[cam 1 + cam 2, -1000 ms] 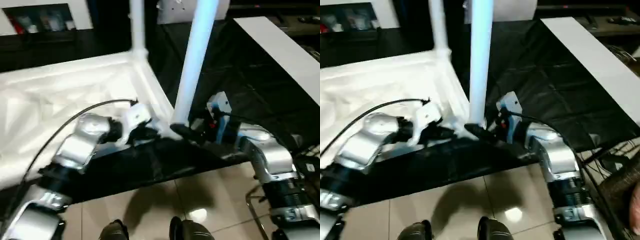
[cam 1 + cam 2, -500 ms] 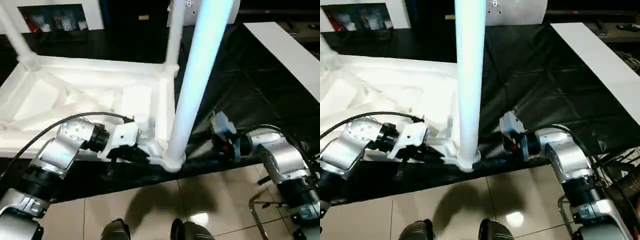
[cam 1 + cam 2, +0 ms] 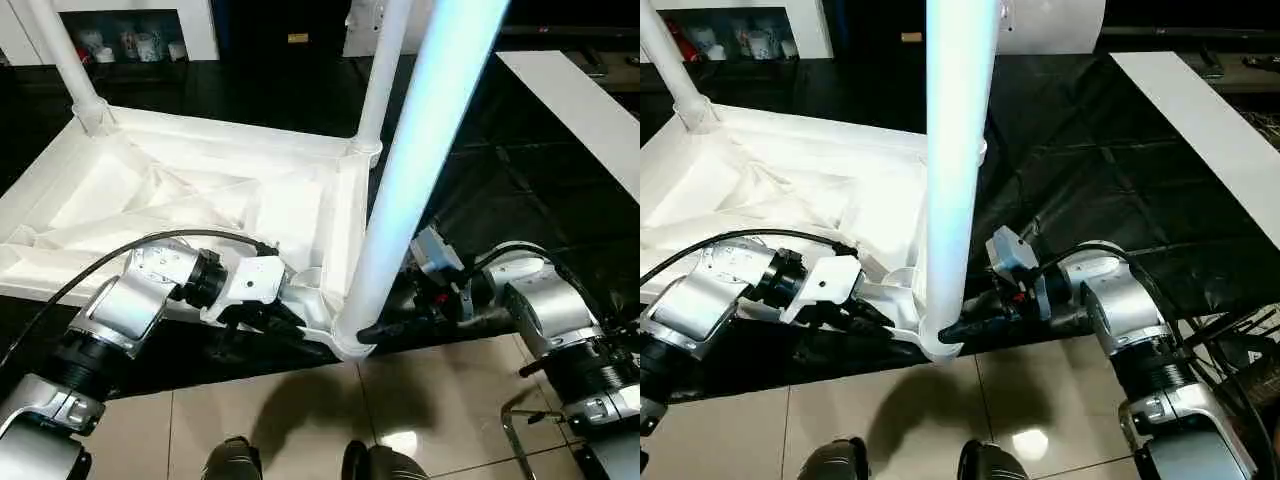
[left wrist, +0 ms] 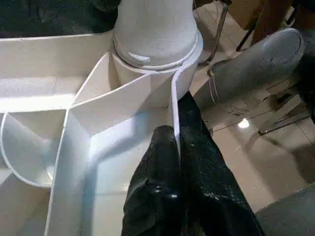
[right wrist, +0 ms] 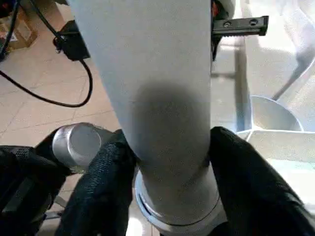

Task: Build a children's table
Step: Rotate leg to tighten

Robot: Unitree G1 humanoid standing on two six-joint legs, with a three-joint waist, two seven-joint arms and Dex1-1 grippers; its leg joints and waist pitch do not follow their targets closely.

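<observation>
Closing my right claw (image 3: 958,326) around the near leg (image 3: 955,150), left claw (image 4: 176,142) pinched on the tabletop rim (image 4: 173,105), so the leg can seat.

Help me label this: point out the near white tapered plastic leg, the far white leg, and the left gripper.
Near white tapered plastic leg (image 3: 400,210), left eye view, mid-shaft.
Far white leg (image 3: 383,85), left eye view, shaft.
Left gripper (image 4: 178,147), left wrist view, fingertips.

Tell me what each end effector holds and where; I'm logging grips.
Left end effector: pinches the tabletop's rim wall beside the corner socket. Right end effector: straddles the near leg's base; firm grip unclear.
</observation>
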